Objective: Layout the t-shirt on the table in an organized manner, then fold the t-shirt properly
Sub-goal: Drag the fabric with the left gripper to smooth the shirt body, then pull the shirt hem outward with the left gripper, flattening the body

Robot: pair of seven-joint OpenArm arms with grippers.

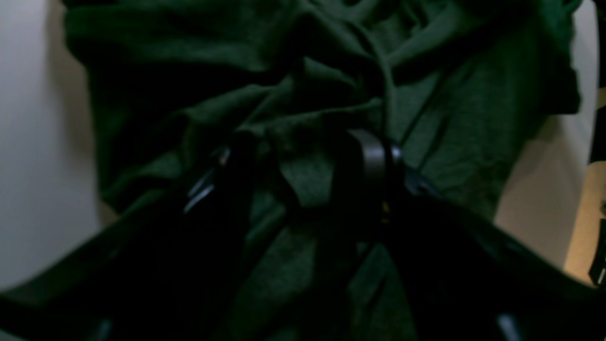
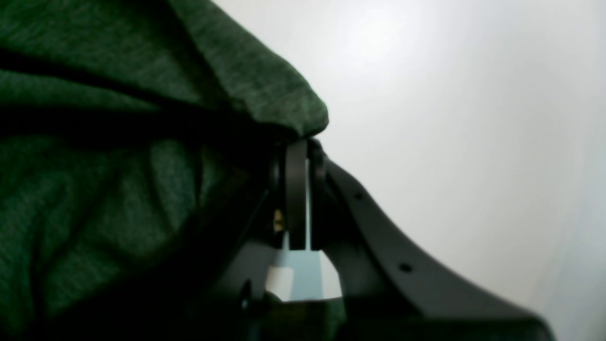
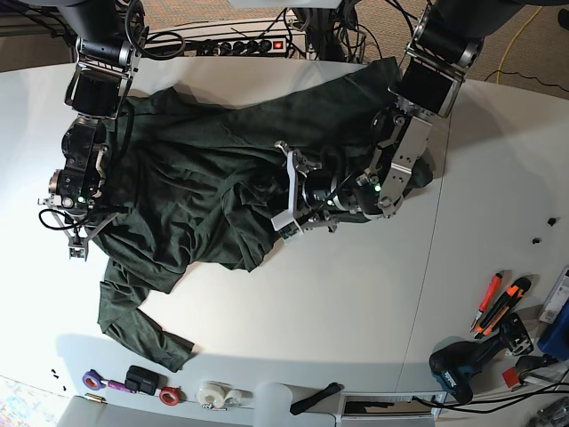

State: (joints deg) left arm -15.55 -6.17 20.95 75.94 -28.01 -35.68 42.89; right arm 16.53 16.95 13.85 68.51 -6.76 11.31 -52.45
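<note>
The dark green t-shirt lies crumpled and wrinkled across the left and middle of the white table, one long sleeve trailing toward the front left. My left gripper is open, its jaws spread over bunched cloth at the shirt's middle; in the left wrist view folds of the shirt sit between the dark fingers. My right gripper is at the shirt's left edge. In the right wrist view its fingers are together on the hem of the shirt, above the table.
A power strip and cables lie at the table's back edge. Tape rolls and small items line the front edge. Orange cutters and a drill lie at the front right. The table's seam runs right of the shirt.
</note>
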